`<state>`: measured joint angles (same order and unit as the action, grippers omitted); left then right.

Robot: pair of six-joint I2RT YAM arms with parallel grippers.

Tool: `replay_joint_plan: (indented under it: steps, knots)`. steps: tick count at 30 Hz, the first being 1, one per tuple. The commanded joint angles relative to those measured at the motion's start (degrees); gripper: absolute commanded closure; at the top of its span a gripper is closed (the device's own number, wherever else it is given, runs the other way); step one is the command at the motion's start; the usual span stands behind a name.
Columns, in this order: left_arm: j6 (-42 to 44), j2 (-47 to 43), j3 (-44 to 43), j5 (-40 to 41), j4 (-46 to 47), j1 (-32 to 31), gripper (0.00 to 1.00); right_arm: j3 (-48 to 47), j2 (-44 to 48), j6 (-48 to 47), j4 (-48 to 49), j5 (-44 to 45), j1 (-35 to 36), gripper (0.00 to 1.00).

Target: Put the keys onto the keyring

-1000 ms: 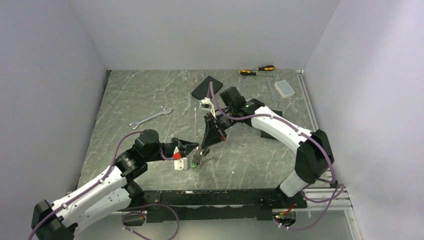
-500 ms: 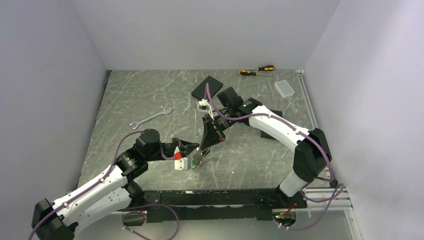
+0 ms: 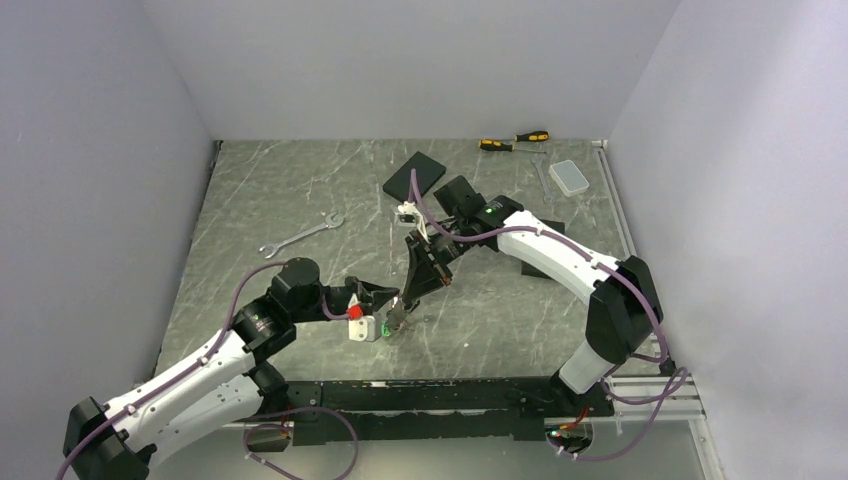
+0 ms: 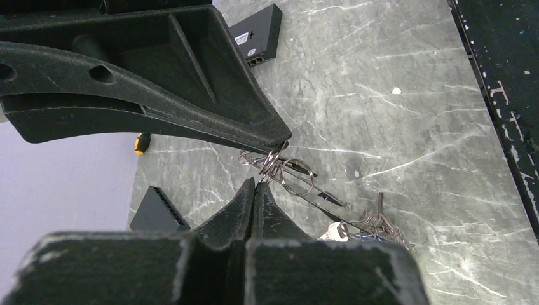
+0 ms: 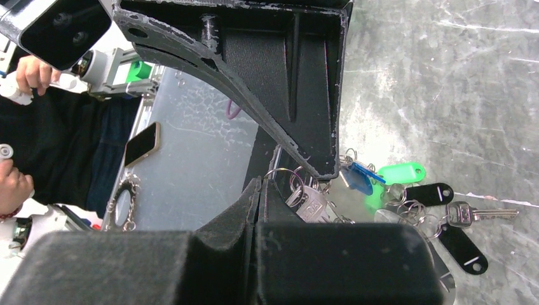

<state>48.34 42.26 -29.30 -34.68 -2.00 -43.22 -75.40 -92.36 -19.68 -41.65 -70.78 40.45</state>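
Keys (image 5: 397,175) with green, blue and black tags lay bunched on the table (image 3: 300,190). Left gripper (image 4: 255,184) and right gripper (image 5: 262,184) were both closed, tips meeting at small silver rings (image 4: 279,166) just beside them.

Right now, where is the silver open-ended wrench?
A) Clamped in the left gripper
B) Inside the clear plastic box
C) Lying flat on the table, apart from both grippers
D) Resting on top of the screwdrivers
C: in the top view the wrench lies flat on the table, to the left of and farther back than the left gripper and right gripper, and neither touches it.
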Motion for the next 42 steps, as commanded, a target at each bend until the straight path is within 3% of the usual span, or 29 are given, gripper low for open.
replay_joint_plan:
  steps: [1, 35, 36, 42]
  knots:
    - [-1.1, 0.1, -3.4, -1.1, 2.1, -0.2, 1.0, -1.9, 0.4, -3.7, -2.6, -0.7, 0.5, 1.0]
    - [-1.2, -0.4, -3.9, 1.3, 0.2, -0.2, 1.0, -2.0, 0.4, -8.6, -9.1, 3.5, 1.5, 1.0]
    - [-1.1, -0.5, -3.9, 1.4, 0.2, -0.2, 1.0, -1.9, 0.4, -8.4, -9.2, 3.9, 1.5, 0.99]
    - [-1.1, -0.7, -4.0, 1.6, 0.1, -0.1, 1.0, -1.7, 0.6, -7.8, -9.1, 5.8, 1.7, 0.7]
